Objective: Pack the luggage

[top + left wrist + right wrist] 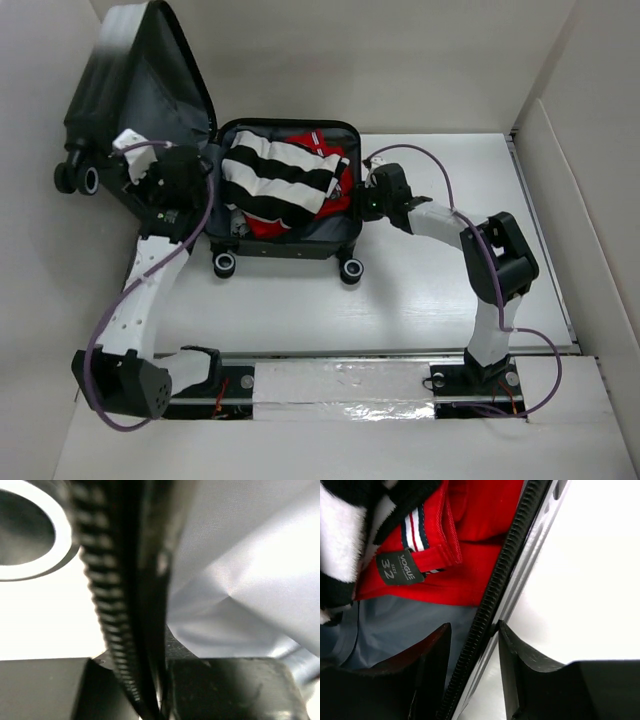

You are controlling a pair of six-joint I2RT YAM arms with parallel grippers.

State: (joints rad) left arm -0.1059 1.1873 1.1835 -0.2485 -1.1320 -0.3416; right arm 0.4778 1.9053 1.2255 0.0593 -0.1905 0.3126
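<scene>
The luggage [290, 243] lies open on the table. Its black lid [130, 70] stands raised at the left. Its base holds a black-and-white striped garment [275, 178] on top of a red one [330, 158]. My left gripper [185, 185] is at the lid's lower edge. In the left wrist view it [135, 665] is shut on the lid's zipper rim [107, 605], with grey lining [240, 555] beside it. My right gripper [362, 197] straddles the base's right rim [505, 565], still open [474, 627]. Its outer finger [530, 675] touches the shell, and its inner finger [420, 670] stands apart from the zipper.
Black-and-white wheels stick out at the base's near side [225, 265] and at the lid's left [78, 178]. White walls enclose the table on the left, back and right. A red garment's grey size label [400, 567] lies near the rim.
</scene>
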